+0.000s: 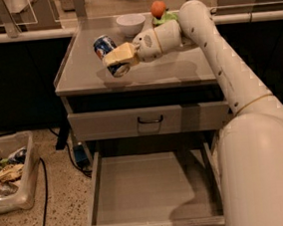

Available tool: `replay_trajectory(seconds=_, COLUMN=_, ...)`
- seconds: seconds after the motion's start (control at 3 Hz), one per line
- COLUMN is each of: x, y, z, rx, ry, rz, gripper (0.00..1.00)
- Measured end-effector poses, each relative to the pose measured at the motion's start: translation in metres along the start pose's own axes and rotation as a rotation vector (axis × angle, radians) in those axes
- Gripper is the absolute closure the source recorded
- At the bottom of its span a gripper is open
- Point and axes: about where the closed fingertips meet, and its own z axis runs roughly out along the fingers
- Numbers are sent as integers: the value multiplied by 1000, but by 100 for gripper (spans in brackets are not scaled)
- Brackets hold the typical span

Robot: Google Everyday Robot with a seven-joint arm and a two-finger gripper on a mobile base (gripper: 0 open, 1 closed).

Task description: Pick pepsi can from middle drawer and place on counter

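Blue can (104, 44) is held tilted, top to upper left, in the clamped gripper (118, 57) just above the counter (177, 72).

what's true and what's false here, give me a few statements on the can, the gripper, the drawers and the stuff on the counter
1. The gripper holds the can above the counter. True.
2. The can stands upright. False: it is tilted in the gripper.
3. A white bowl sits at the back of the counter. True.
4. The top drawer is pulled open. False: it is shut; the middle drawer below it is the open one.
5. A bin stands on the floor beside the cabinet. True.
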Motion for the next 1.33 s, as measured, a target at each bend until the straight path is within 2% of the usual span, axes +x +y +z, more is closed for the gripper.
replay_trajectory(seconds=0.33, x=-30, y=-18, z=12, rx=48, ry=-41, rz=-54, gripper=100)
replay_trajectory(seconds=0.67, x=-45, y=-49, z=37, rx=156, ry=-57, rz=-124, gripper=100)
replay_trajectory(seconds=1.0, x=-45, y=-49, z=37, rx=156, ry=-57, rz=-124, gripper=100)
replay_trajectory(seconds=1.33, x=-45, y=-49, z=37, rx=156, ry=-56, rz=-124, gripper=85)
